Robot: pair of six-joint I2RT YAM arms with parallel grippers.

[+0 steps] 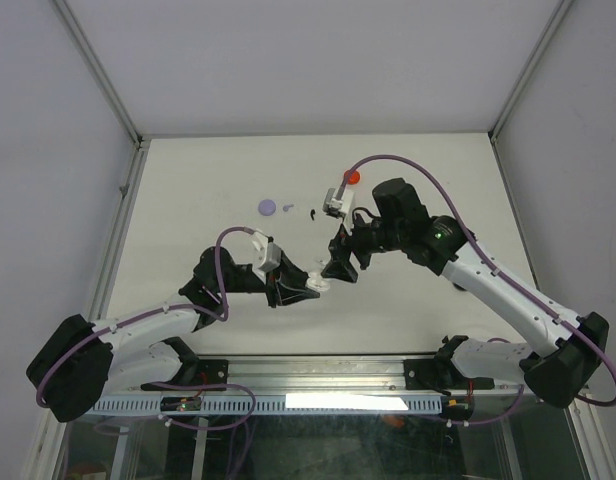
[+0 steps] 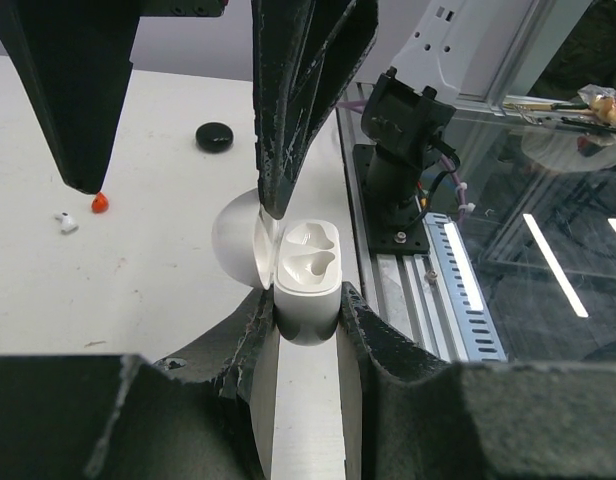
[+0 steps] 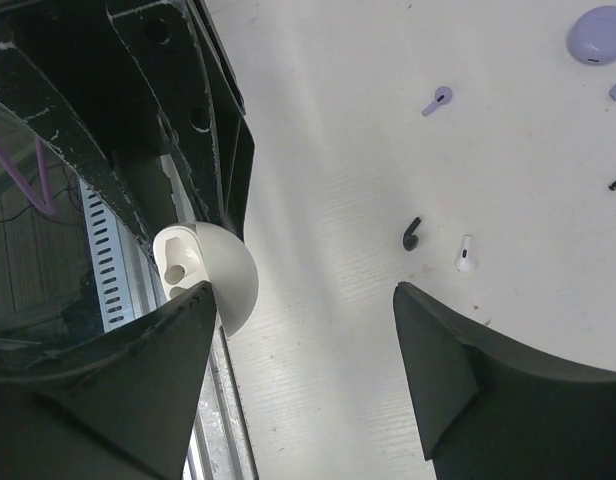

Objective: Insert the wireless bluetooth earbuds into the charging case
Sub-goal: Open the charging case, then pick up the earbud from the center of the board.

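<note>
My left gripper (image 2: 306, 298) is shut on the base of a white charging case (image 2: 308, 268). The case's lid (image 2: 236, 243) hangs open to the left, and both sockets look empty. My right gripper (image 3: 306, 295) hovers open just above the case (image 3: 206, 268); one of its fingers (image 2: 288, 110) points down at the hinge between lid and base. It holds nothing. On the table lie a white earbud (image 3: 465, 254), a black earbud (image 3: 412, 233), a lilac earbud (image 3: 437, 100) and a red earbud (image 2: 100, 203). In the top view both grippers (image 1: 306, 285) (image 1: 340, 268) meet at the table's middle.
A lilac round case (image 1: 267, 206) and a red round case (image 1: 353, 177) sit toward the back of the table. A black round case (image 2: 216, 136) lies beyond the white one. The metal rail (image 2: 458, 270) and the arm bases run along the near edge.
</note>
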